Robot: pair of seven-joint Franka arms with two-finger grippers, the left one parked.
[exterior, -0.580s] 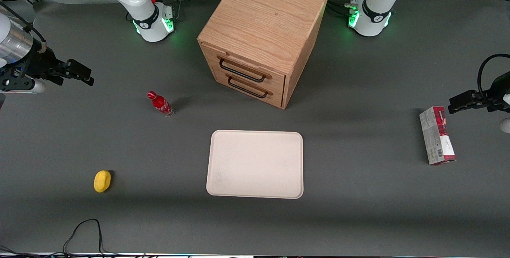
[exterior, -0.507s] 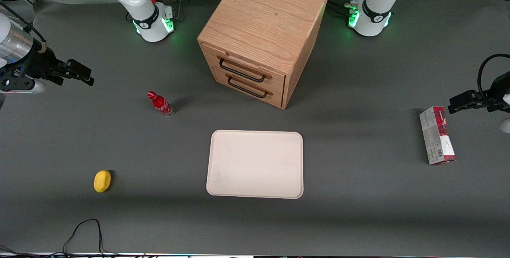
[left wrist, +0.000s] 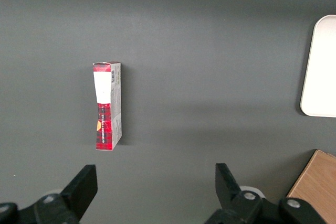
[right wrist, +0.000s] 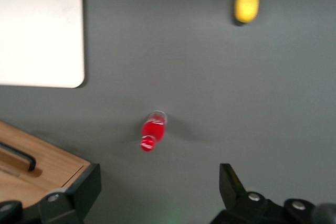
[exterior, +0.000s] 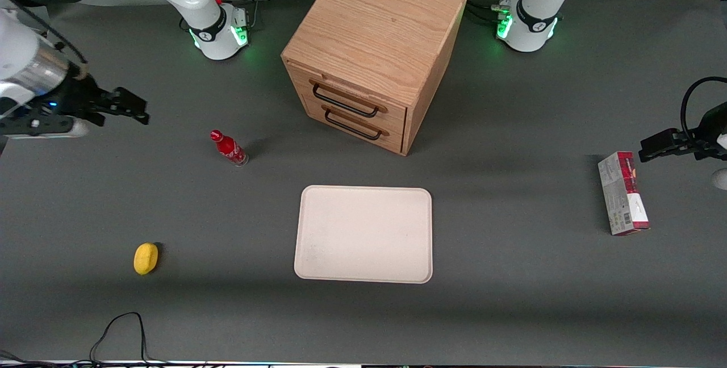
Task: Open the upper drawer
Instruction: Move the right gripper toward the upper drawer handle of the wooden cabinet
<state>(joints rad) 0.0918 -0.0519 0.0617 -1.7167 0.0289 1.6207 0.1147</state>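
My claw [exterior: 139,112] is gaping, holding nothing, drifting inward from where it hung a moment ago — the upper drawer [exterior: 347,99] is sitting shut, well apart, past the bottle [exterior: 229,148].

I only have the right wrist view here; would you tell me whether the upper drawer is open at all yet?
Observer: No, the upper drawer sits flush in the cabinet, fully shut.
Operator: Thank you. Where is the gripper relative to it?
Observer: The open gripper hangs well off toward the working arm's end of the table, holding nothing.
Operator: Is anything in front of the drawer?
Observer: Only the tray, nearer the front camera and apart from the cabinet.
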